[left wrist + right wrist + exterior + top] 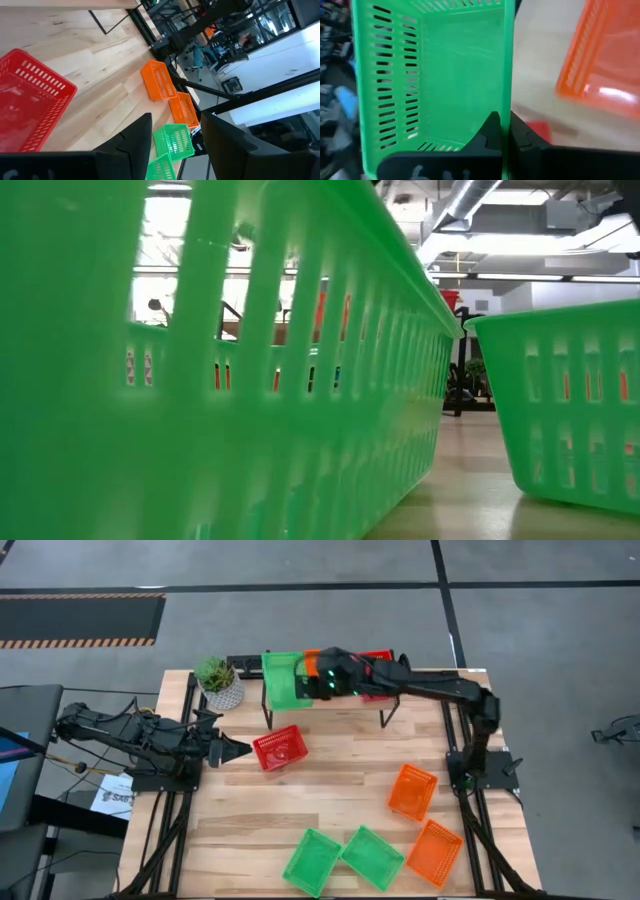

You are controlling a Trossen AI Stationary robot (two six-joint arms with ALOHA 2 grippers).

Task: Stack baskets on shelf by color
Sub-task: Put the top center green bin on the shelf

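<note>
Nearest the table's front edge lie two green and two orange perforated plastic baskets; beyond them the left gripper waits parted and empty just beside a red mesh basket. Farthest back, the right gripper pinches the thin rim of a green mesh basket over the low light-wood shelf.

These baskets look light, stiff and slightly slick, best taken by a wall's rim; the right wrist view shows that clamp up close, while the high view best shows the spread.
</note>
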